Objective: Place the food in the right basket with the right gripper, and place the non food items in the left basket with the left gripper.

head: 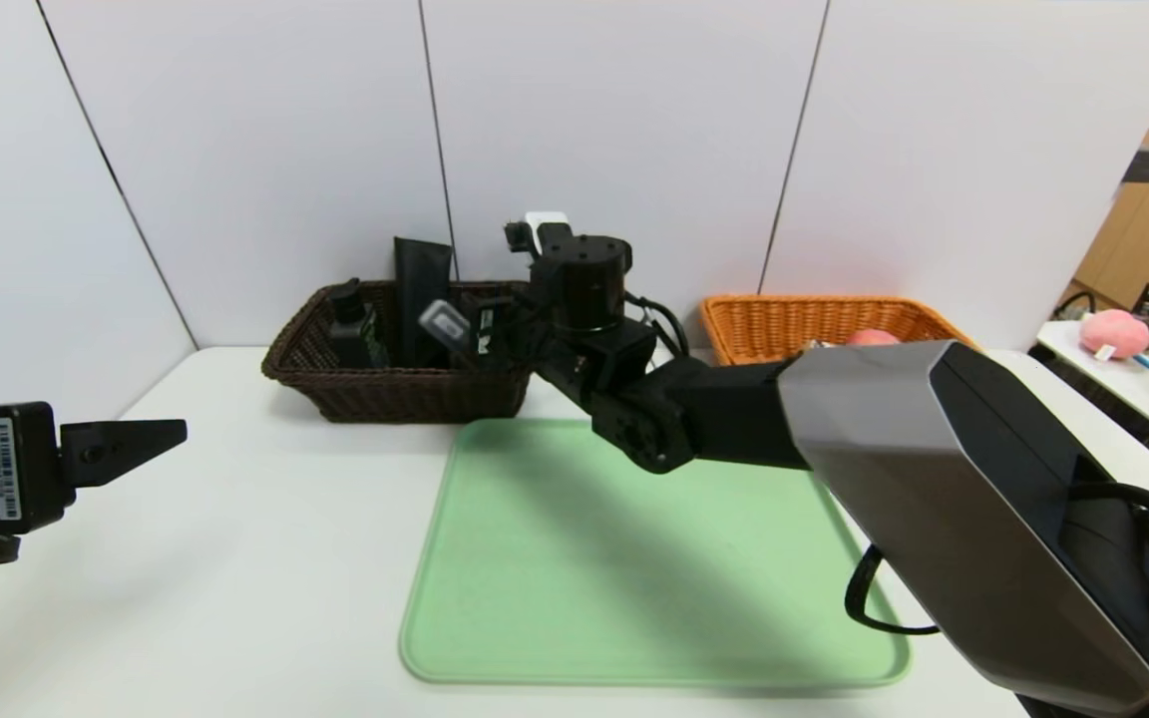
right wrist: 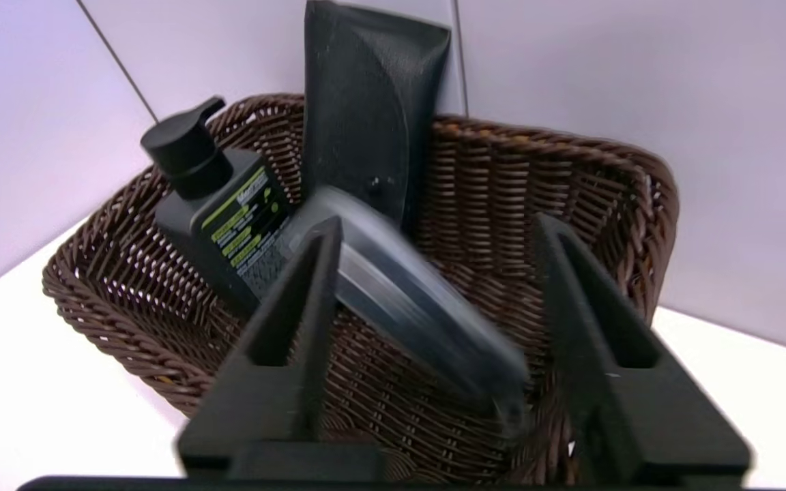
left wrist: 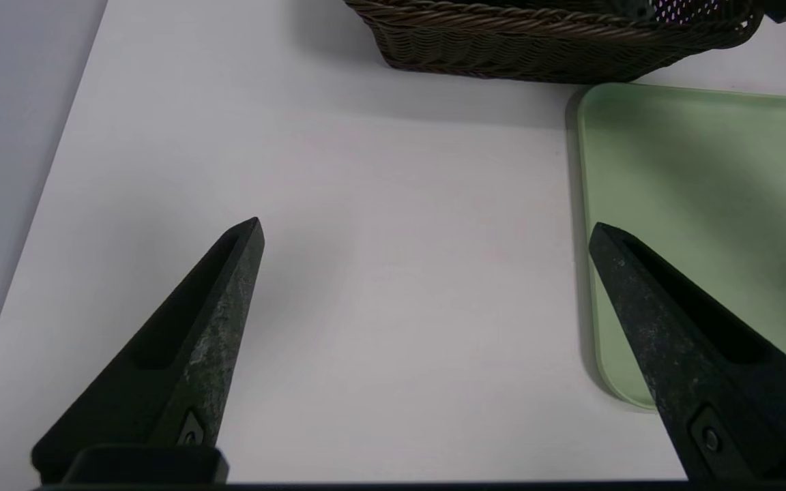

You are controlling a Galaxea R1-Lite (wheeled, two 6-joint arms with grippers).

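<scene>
Left gripper (left wrist: 427,225) open over white table (left wrist: 400,273); green tray (left wrist: 727,218), dark wicker basket (left wrist: 516,48) nearby.

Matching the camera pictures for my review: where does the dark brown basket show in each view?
Head view: dark brown basket, left of centre.
Left wrist view: along the top edge, partly cut off.
Right wrist view: fills the middle.
Shared landmark: the white tabletop.

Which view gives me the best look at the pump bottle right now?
The right wrist view: the pump bottle shows its head, shoulder and printed label there, with little in front. The head view has it smaller, inside the dark brown basket. The left wrist view offers no clear sight of it.
</scene>
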